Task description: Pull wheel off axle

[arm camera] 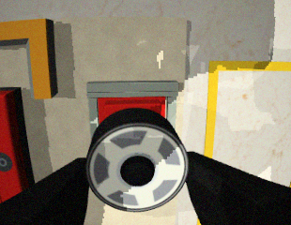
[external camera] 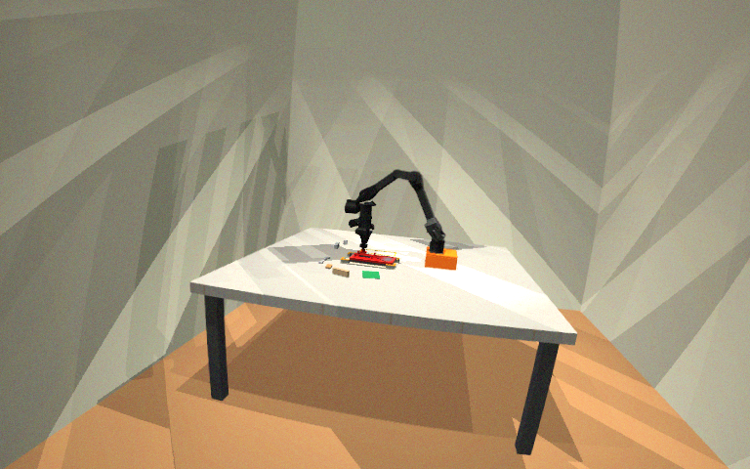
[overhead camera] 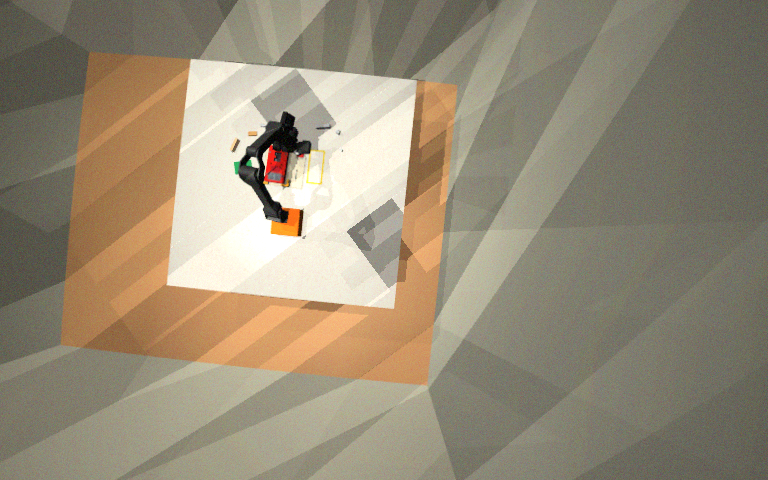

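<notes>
Right up close in the wrist view, the gripper point(arm camera: 138, 178) is clamped on the wheel point(arm camera: 137, 169), one black finger point(arm camera: 42, 213) pressing its left side and the other its right. The wheel's grey spoked face and dark centre hole look straight at the camera, black tyre ringing it. Just behind it sits a red block in a grey frame point(arm camera: 133, 97); whether the wheel is off the axle, I cannot tell. To the right runs the yellow outline of the marked area point(arm camera: 211, 109), and the wheel is left of it, not inside. Further back, an orange bracket point(arm camera: 38, 51) lies at the upper left. From outside, the arm arches from its orange base point(external camera: 440, 258) down over the red board point(external camera: 370, 257) on the white table point(external camera: 426, 308).
</notes>
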Controlling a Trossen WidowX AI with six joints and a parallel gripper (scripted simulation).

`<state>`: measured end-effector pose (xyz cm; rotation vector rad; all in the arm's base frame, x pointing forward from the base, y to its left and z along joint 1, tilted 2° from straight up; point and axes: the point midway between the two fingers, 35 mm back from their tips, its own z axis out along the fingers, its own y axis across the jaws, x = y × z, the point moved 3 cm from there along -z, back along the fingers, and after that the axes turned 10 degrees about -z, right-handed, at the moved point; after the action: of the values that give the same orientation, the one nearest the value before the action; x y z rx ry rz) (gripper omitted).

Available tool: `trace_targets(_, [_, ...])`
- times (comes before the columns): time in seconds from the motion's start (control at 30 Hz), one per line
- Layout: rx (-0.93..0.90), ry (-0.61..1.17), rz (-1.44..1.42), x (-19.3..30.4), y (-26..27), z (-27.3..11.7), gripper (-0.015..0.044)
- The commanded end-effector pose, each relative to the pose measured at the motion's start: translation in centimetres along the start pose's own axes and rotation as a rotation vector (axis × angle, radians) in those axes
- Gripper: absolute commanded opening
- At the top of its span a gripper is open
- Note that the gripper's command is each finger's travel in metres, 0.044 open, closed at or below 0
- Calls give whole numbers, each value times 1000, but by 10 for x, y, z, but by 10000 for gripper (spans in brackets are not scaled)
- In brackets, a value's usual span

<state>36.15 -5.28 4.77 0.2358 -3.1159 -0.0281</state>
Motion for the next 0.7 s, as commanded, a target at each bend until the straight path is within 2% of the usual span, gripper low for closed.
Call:
trace_targets(0.0, [3,-14,0,-2,0,-6,0])
trace_targets(0.67, [4,-16,0,-2,0,-12,0])
